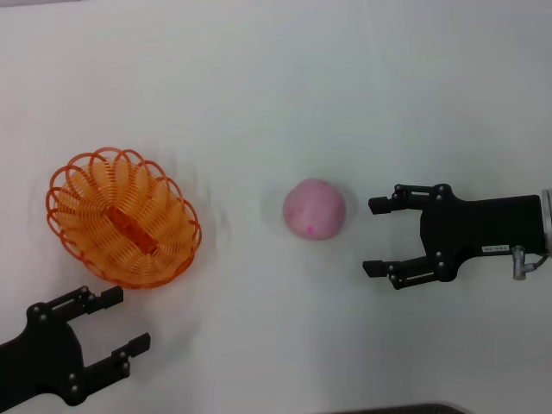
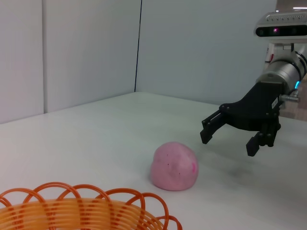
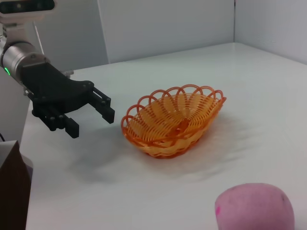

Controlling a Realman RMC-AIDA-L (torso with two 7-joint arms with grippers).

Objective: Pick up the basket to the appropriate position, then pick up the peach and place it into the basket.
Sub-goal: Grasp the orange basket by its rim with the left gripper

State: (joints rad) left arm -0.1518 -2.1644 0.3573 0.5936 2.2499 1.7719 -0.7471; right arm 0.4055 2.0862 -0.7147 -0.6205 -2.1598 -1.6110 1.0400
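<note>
Right claw (image 1: 374, 237) spread wide, empty, hovering just beside the peach (image 1: 314, 208), fingers pointing at it, not touching. Peach sits on the white bench (image 1: 276, 86), mid-scene, dark pink spot facing the robot. Left claw (image 1: 128, 321) also spread, empty, low near the basket (image 1: 123, 216), just apart from its rim. Basket rests upright on the bench, left of the peach, well apart from it.
</note>
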